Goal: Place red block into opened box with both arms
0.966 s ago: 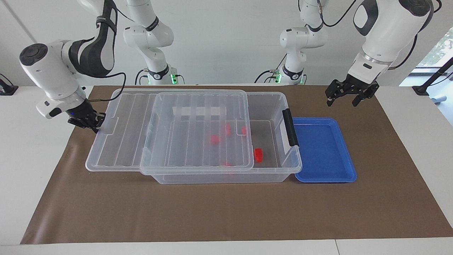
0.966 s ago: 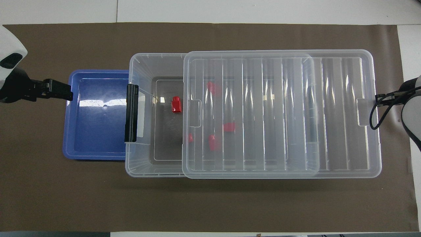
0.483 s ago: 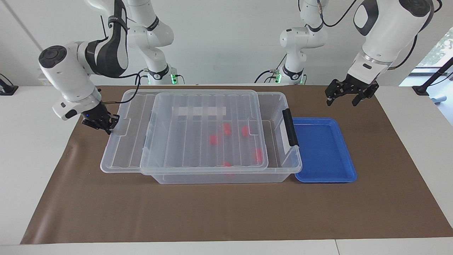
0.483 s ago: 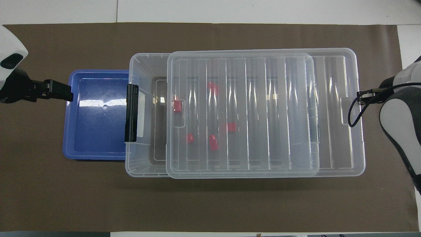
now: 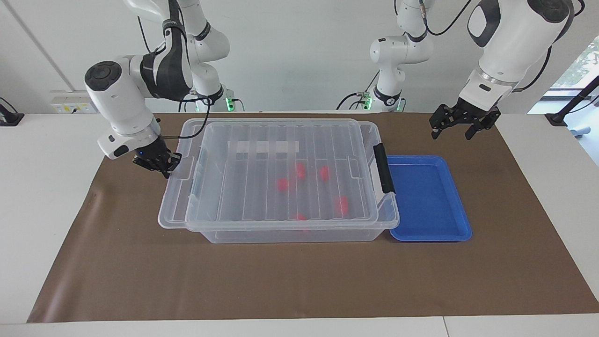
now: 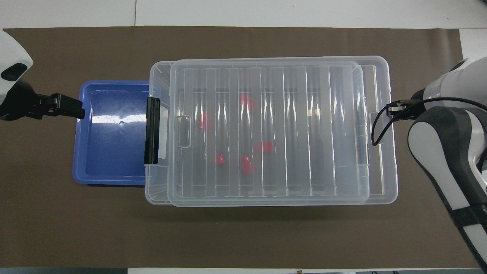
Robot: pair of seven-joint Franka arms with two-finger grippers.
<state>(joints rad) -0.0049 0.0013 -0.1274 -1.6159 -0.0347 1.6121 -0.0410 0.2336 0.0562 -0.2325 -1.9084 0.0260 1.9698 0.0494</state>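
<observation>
The clear box (image 5: pixel 290 235) stands mid-table with its ribbed lid (image 5: pixel 262 154) covering nearly all of it; only a narrow strip by the black latch handle (image 5: pixel 383 168) stays uncovered. Several red blocks lie on the box floor under the lid, one of them (image 5: pixel 342 204) nearest the handle end, also seen from overhead (image 6: pixel 202 120). My right gripper (image 5: pixel 161 169) is shut on the lid's end tab at the right arm's end of the table. My left gripper (image 5: pixel 452 135) hangs open over the mat beside the blue tray, holding nothing.
A shallow blue tray (image 5: pixel 428 196) lies against the box's handle end, toward the left arm's end. My two white arms' green-lit bases stand at the robots' edge. Brown mat (image 5: pixel 299 281) covers the table.
My right gripper has slid the lid along the box toward the handle end, covering the opening and the red block that lay exposed. The left arm has stayed still.
</observation>
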